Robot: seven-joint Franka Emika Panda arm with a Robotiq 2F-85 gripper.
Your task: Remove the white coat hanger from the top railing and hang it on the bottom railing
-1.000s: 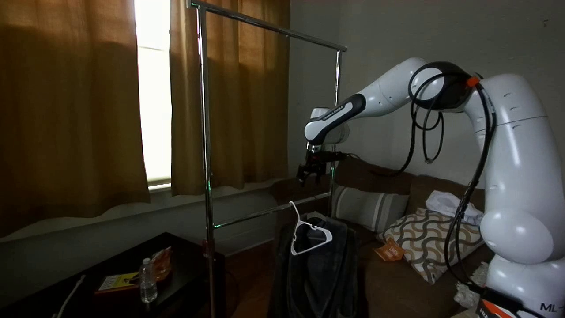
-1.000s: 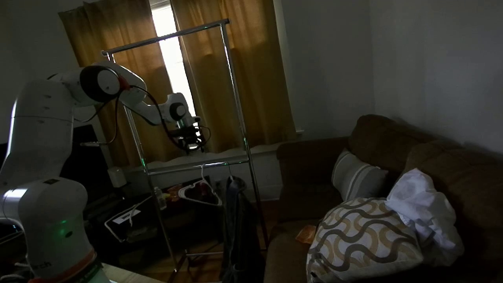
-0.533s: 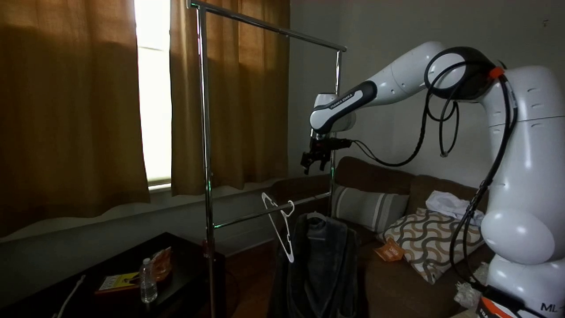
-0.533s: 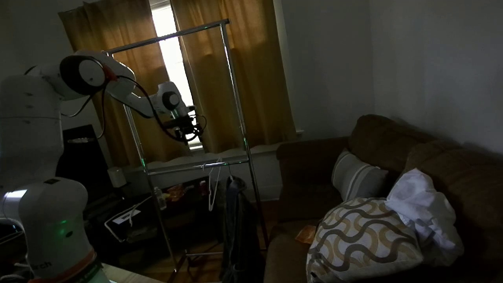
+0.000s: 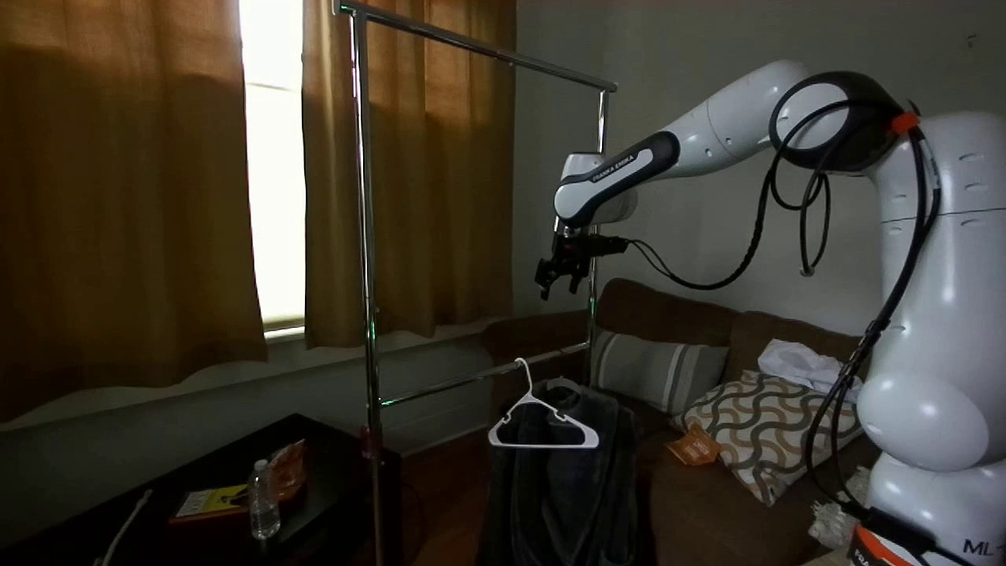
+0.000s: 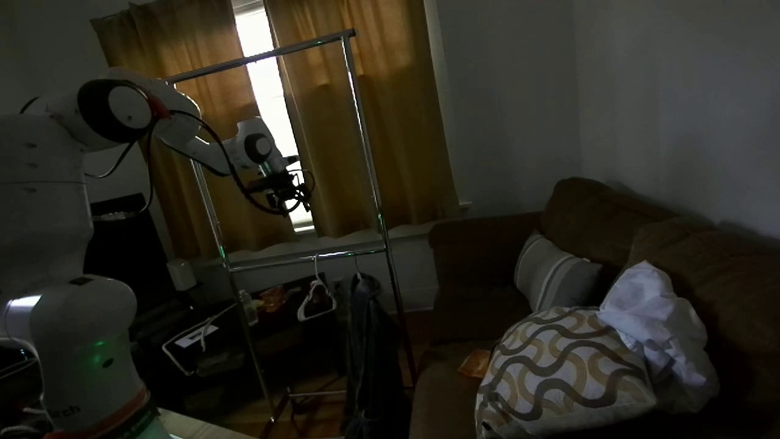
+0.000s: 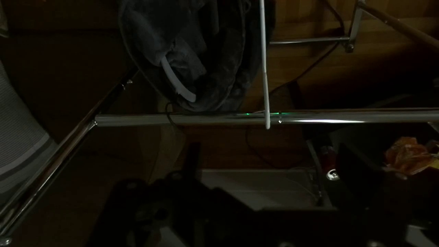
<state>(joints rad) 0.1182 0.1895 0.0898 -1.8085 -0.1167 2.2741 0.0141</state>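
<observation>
The white coat hanger (image 5: 544, 446) hangs by its hook on the bottom railing (image 5: 448, 384), beside the dark jacket (image 5: 581, 487). The hanger also shows on the railing in an exterior view (image 6: 317, 316). In the wrist view the hanger (image 7: 264, 75) appears nearly edge-on, with its hook over the bottom railing (image 7: 319, 116). My gripper (image 5: 559, 287) is open and empty, above the bottom railing and apart from the hanger. In the wrist view its dark fingers (image 7: 269, 152) stand wide apart with nothing between them. The top railing (image 5: 487, 52) is bare in both exterior views.
The rack's upright (image 5: 365, 236) and far upright (image 5: 601, 157) flank the arm. A brown sofa with a striped pillow (image 5: 656, 369) and patterned pillow (image 5: 770, 424) stands beside it. A dark table (image 5: 314, 440) holds a water bottle (image 5: 264, 499) and an orange bag (image 5: 288, 468).
My open gripper has risen and drawn back from the bottom railing. The hanger has swung and twisted on its hook, from tilted to hanging about level.
</observation>
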